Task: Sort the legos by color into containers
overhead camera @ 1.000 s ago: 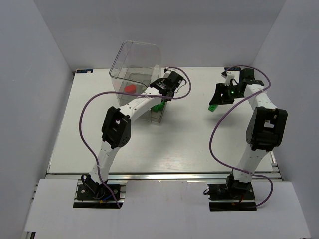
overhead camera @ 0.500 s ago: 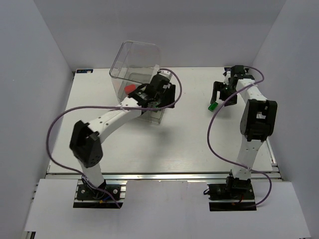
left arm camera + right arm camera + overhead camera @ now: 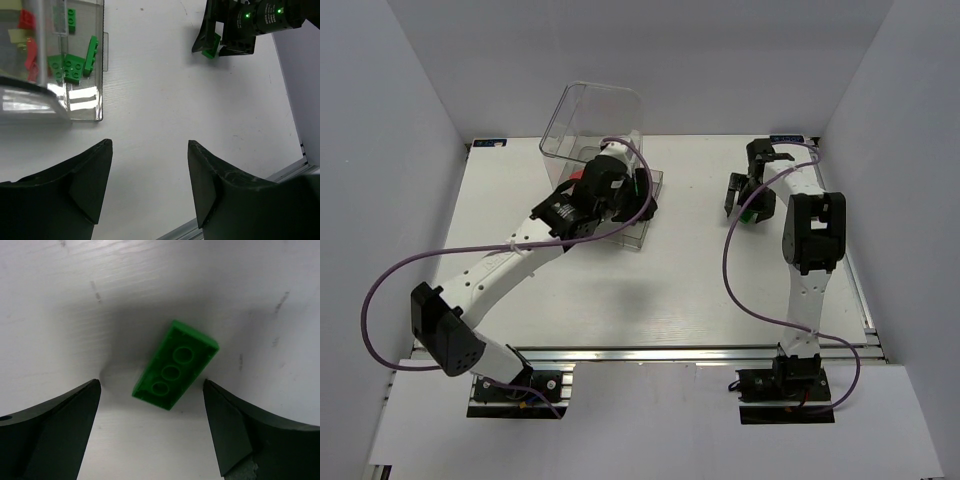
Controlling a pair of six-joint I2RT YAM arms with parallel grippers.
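Note:
The containers are compartments of one clear box (image 3: pixel 588 118) at the back left. In the left wrist view its open tray (image 3: pixel 97 80) holds several green legos (image 3: pixel 70 62), and red legos (image 3: pixel 27 30) lie in the part behind. My left gripper (image 3: pixel 150 145) is open and empty, hovering high over the tray's right side. It also shows in the top view, left gripper (image 3: pixel 638 195). One green lego (image 3: pixel 175 365) lies studs-down on the table. My right gripper (image 3: pixel 151 383) stands open astride it, fingers apart from it on both sides. The top view shows the right gripper (image 3: pixel 742 195) at that lego (image 3: pixel 748 213).
White walls close in the table on the left, back and right. A metal rail (image 3: pixel 640 352) runs along the near edge. The left arm's purple cable (image 3: pixel 420 270) loops out over the table's left side.
My left gripper has opened and its arm has swung left. My right gripper opened wider and came down over the lone green lego.

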